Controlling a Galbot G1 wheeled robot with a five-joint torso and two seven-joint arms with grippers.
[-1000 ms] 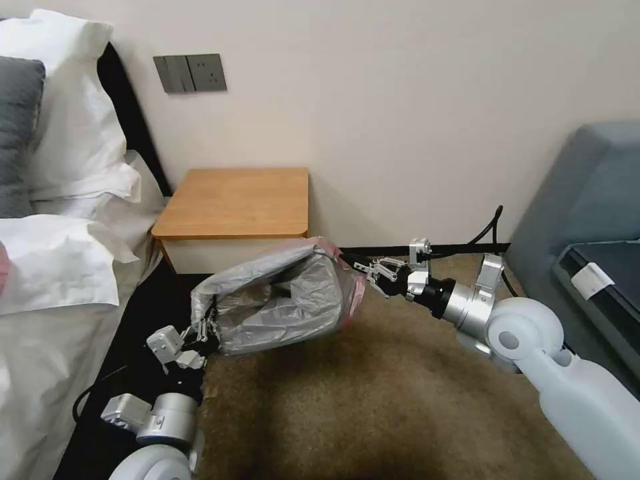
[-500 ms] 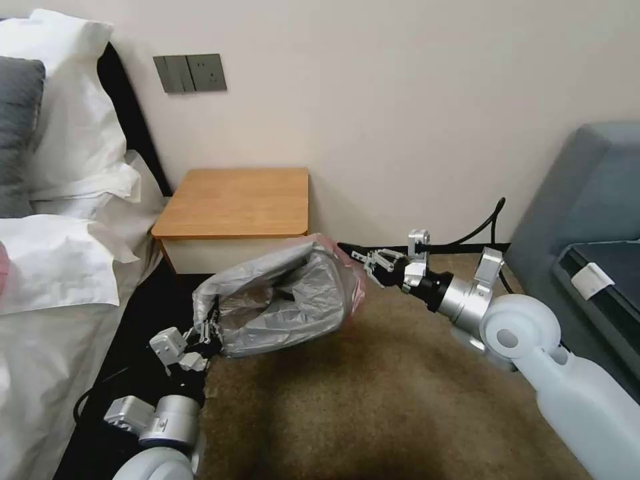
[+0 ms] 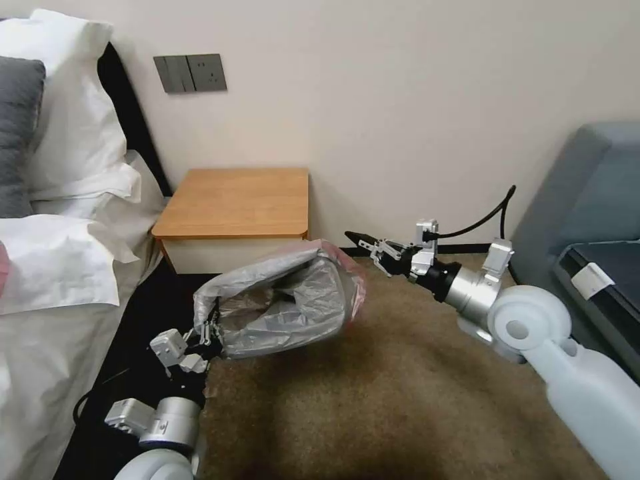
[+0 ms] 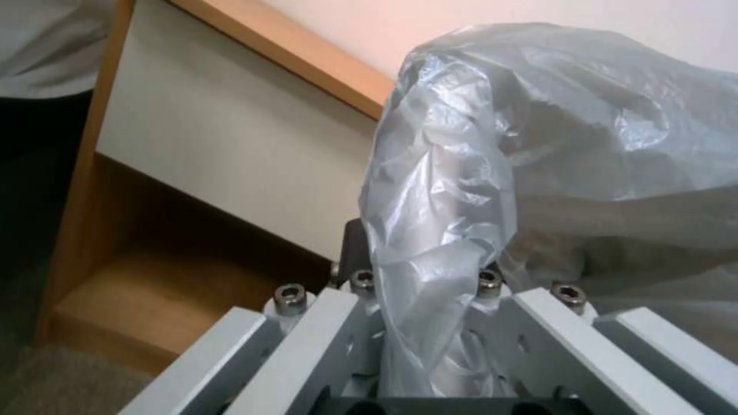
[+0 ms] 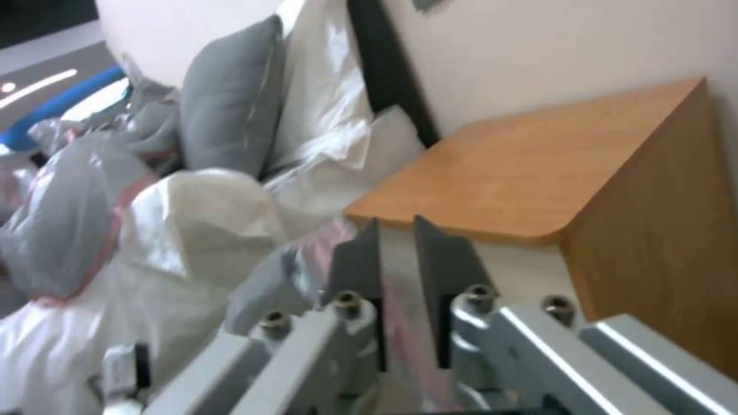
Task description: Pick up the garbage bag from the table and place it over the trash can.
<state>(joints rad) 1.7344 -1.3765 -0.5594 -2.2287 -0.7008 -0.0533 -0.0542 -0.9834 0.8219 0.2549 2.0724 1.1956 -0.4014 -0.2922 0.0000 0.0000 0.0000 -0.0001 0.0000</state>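
Observation:
The grey crinkled garbage bag (image 3: 280,300) with a pinkish-red rim hangs puffed out in the air above the carpet, just in front of the table (image 3: 233,200). My left gripper (image 3: 207,330) is shut on the bag's near-left edge. In the left wrist view the plastic (image 4: 492,173) bunches up out of that gripper (image 4: 421,288). My right gripper (image 3: 357,239) hovers above and to the right of the pink rim, clear of it. Its dark fingers (image 5: 361,259) stand a narrow gap apart with nothing held. The trash can is hidden.
A bed with white pillows (image 3: 67,200) runs along the left, with more pink-striped plastic (image 5: 69,213) lying on it. A grey sofa (image 3: 587,200) stands at the right. A black cable (image 3: 483,223) loops behind my right wrist. Brown carpet (image 3: 400,400) lies in front.
My right gripper has let go of the bag's pink rim and lifted up and away towards the wall. The left gripper keeps its hold. The bag has stayed in place.

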